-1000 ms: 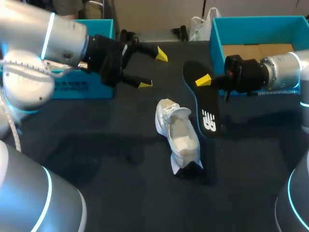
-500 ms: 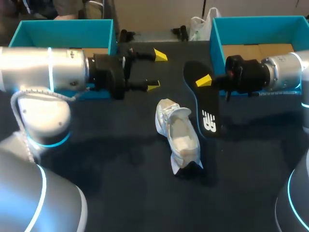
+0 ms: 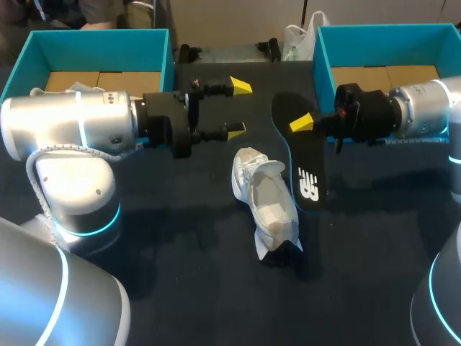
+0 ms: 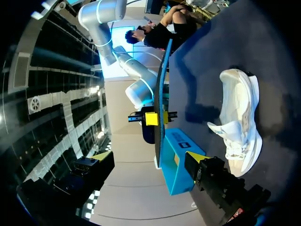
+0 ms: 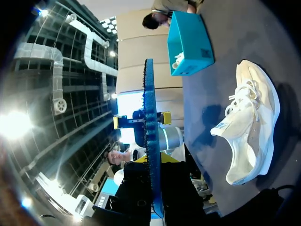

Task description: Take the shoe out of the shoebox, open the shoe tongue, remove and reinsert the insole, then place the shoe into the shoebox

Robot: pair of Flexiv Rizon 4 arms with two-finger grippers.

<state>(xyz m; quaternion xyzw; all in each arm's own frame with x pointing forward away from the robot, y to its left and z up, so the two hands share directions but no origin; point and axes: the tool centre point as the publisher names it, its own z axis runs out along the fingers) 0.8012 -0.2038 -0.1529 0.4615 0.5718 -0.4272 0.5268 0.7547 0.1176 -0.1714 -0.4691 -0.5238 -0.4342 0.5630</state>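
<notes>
Two teal boxes stand at the far corners of the worktop (image 3: pixel 166 274): the left shoebox (image 3: pixel 97 34) and the right shoebox (image 3: pixel 382 30). In the head view the white shoe (image 3: pixel 268 205) lies mid-worktop, outside both. The left end effector (image 3: pixel 238 108) hovers near its far end, fingers wide apart and empty. The right end effector (image 3: pixel 304 122) pinches the black insole (image 3: pixel 302 162), which bears a white logo (image 3: pixel 308 185).

In the left wrist view the shoe lies beside the spread fingers. A teal box side, probably the right shoebox's, carries a small label (image 4: pixel 182 145), too small to read.

In the right wrist view the insole stands edge-on, clamped between the fingers, with the shoe beside it.
</notes>
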